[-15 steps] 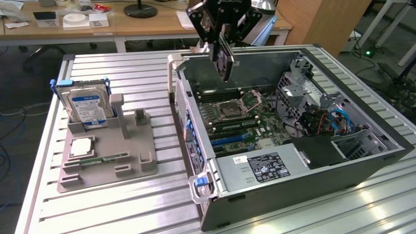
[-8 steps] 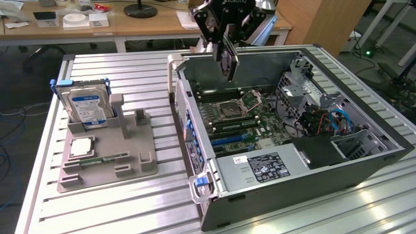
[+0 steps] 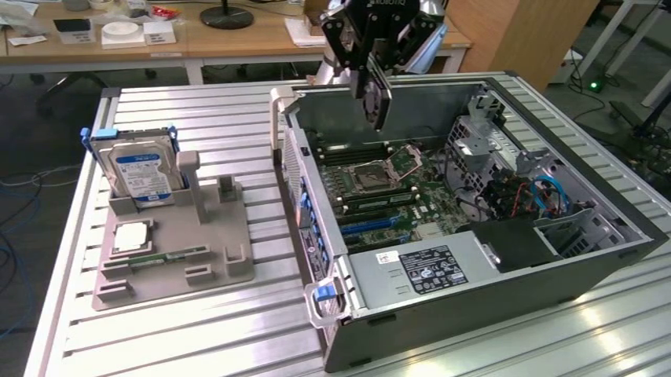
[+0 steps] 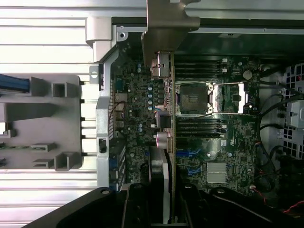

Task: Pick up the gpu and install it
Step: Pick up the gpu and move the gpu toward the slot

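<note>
The arm (image 3: 369, 14) is cut off by the exterior view's upper edge. The gpu (image 3: 379, 102) has its top hidden between the fingers (image 3: 357, 55); in the wrist view it shows edge-on, its faces unseen. Label print on the power supply (image 3: 425, 271) and hard drive (image 3: 141, 169) is too small to read
</note>
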You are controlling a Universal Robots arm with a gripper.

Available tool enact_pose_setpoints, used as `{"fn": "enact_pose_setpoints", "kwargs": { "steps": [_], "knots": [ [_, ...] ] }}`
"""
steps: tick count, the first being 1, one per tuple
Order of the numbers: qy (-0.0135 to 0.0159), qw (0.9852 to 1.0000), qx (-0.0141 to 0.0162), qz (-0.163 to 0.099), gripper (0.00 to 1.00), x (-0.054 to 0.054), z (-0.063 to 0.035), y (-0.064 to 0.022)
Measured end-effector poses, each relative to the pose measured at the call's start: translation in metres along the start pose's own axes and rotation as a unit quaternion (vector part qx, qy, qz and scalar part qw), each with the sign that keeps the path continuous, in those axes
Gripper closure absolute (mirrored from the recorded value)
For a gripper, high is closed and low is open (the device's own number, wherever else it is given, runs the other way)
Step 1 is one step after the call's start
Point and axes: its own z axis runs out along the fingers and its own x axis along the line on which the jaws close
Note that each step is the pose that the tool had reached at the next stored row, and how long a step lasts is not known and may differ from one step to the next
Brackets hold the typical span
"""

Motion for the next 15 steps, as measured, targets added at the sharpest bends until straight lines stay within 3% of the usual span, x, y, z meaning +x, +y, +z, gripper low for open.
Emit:
{"fn": "enact_pose_setpoints", "kwargs": {
  "steps": [15],
  "knots": [
    [-0.0001,1.0,0.0,0.0,0.72,-0.014,0.0022,0.0002]
  ]
}}
